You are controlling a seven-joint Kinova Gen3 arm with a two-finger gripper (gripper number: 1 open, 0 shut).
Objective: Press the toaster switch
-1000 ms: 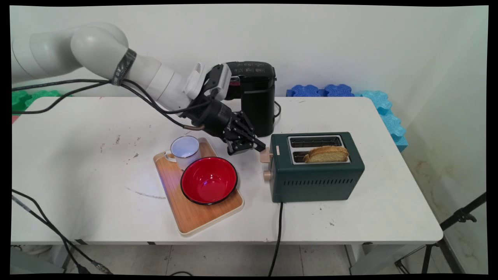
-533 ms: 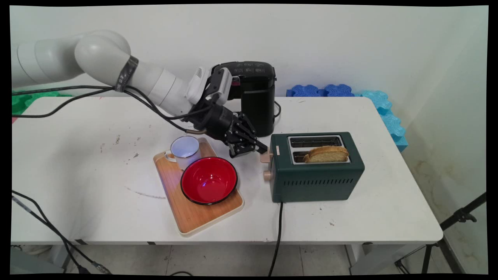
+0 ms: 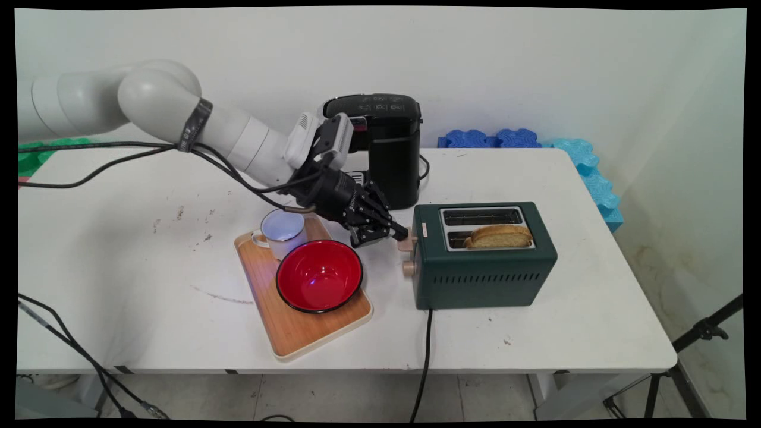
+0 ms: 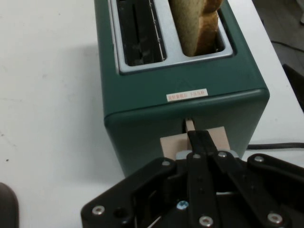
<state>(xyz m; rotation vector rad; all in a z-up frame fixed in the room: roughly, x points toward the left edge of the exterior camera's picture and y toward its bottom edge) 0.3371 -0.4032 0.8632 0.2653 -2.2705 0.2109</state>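
A dark green two-slot toaster (image 3: 484,261) stands right of centre on the table, with a slice of bread (image 3: 499,236) in its near slot. My gripper (image 3: 399,232) is shut, and its tips rest on top of the beige lever (image 3: 407,241) at the toaster's left end. In the hand view the closed fingertips (image 4: 197,137) lie over the lever plate (image 4: 171,142), under the toaster's end wall (image 4: 190,104). The bread (image 4: 197,23) stands in the right-hand slot, and the other slot holds nothing.
Left of the toaster a wooden tray (image 3: 297,339) carries a red bowl (image 3: 319,276) and a white mug (image 3: 282,229). A black coffee machine (image 3: 389,148) stands behind my hand. The toaster's beige knob (image 3: 408,268) sits below the lever, and its cord (image 3: 425,356) runs off the front edge.
My hand has moved down and a little right, bringing the shut fingertips onto the toaster's lever. The bread sits very slightly lower in its slot.
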